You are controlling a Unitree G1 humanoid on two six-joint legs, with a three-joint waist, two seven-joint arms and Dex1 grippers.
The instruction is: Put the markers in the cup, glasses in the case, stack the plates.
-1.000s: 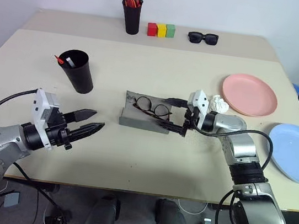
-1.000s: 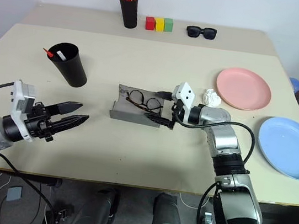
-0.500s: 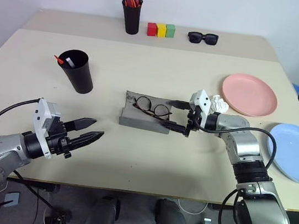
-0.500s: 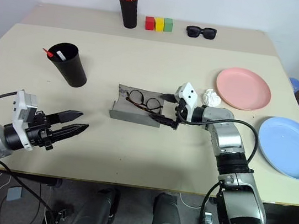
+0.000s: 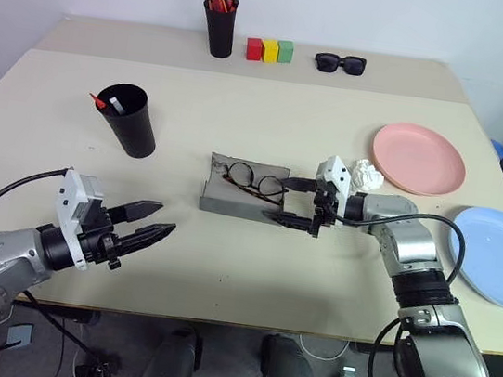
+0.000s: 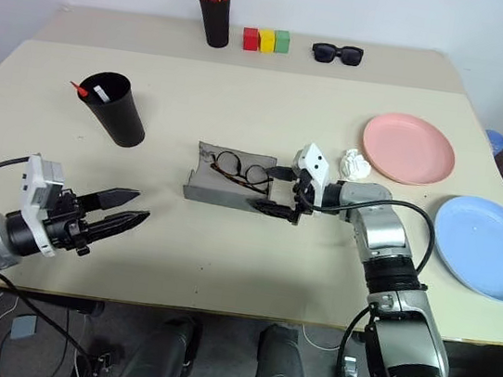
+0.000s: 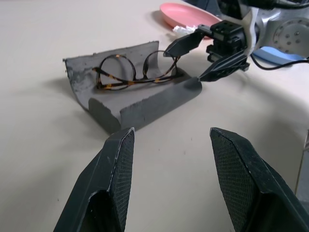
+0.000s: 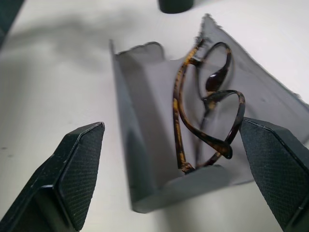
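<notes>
So the glasses (image 5: 255,180) are already lying inside the open grey case (image 5: 242,199), mid-table, lenses toward the far wall of the lining. The markers (image 5: 106,103) sit in the black cup (image 5: 132,120) over on the left, and the pink plate (image 5: 420,159) and blue plate (image 5: 499,257) are still side by side on the right, not stacked. The right gripper (image 5: 298,202) is parked at the case's right end with its fingers spread wide, one on the far side and one on the near side, holding nothing as far as I can tell. If the next bit is closing the case, I'd say go slow: a temple tip pokes up near that right end, so tuck it down before folding the lid or it'll get pinched, and push the flap evenly so the light case doesn't skid across the table. The right forearm reaches in from the right, wrist bent so the gripper points left and slightly down. The left gripper (image 5: 152,218) hangs above the table's near left edge, half open and empty, pointing toward the case
</notes>
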